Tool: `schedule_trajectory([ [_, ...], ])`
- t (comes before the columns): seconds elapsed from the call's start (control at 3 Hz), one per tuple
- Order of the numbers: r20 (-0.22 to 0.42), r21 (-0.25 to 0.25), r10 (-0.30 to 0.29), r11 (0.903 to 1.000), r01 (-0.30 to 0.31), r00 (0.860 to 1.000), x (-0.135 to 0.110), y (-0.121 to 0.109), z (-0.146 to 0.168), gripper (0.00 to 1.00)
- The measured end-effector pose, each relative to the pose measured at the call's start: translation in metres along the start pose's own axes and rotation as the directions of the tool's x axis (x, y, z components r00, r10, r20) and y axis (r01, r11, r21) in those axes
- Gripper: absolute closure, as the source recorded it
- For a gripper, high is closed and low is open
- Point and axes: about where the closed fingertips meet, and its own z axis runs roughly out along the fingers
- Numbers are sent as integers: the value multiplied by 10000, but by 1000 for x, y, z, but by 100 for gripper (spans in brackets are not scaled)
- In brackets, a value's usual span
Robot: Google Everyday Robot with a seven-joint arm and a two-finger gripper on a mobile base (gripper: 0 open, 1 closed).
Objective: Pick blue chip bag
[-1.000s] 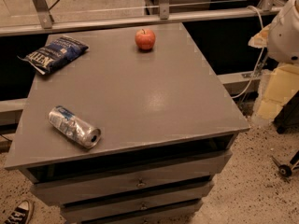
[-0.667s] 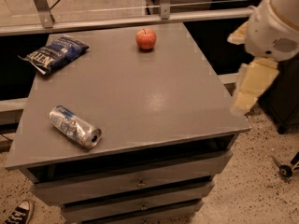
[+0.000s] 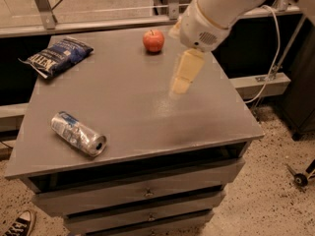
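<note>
Jaws: cream-coloured and pointing down and slightly left; I cannot tell whether they are parted or closed.
Gripper: the pale two-finger gripper (image 3: 177,88) hangs over the right-middle of the surface, nearer the apple than anything else but apart from it.
Arm: a bulky white robot arm (image 3: 216,11) comes in from the upper right, its rounded wrist housing just above the gripper.
Apple: a round red apple (image 3: 153,40) sits upright near the far edge of the surface, up and to the left of the gripper.
Bag: the crinkly dark navy-blue chip bag with white lettering (image 3: 56,56) lies flat at the far left corner, one end jutting a little past the edge, well apart from the gripper.
Can: a crushed silver-and-blue drink can (image 3: 78,133) lies on its side near the front left, open end towards the front edge.
Surface: a flat grey top (image 3: 133,107) on a grey cabinet with drawers (image 3: 147,193) beneath.
Floor: speckled pale flooring (image 3: 275,191), with a black-and-white sneaker (image 3: 17,223) at the bottom left corner.
Cable: a thin white cable (image 3: 274,53) hangs at the right.
</note>
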Motion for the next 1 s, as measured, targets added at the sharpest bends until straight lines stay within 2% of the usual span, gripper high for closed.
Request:
schedule_trajectory([
  [0.33,1472,-42,-604,9981,617,9873,-74,-24,39,0],
  [0.67,1568,-11,-605,9981,615,9858,-77,-26,42,0],
  [1.0,2250,208,-608,9981,576,9725,-98,-39,62,0],
])
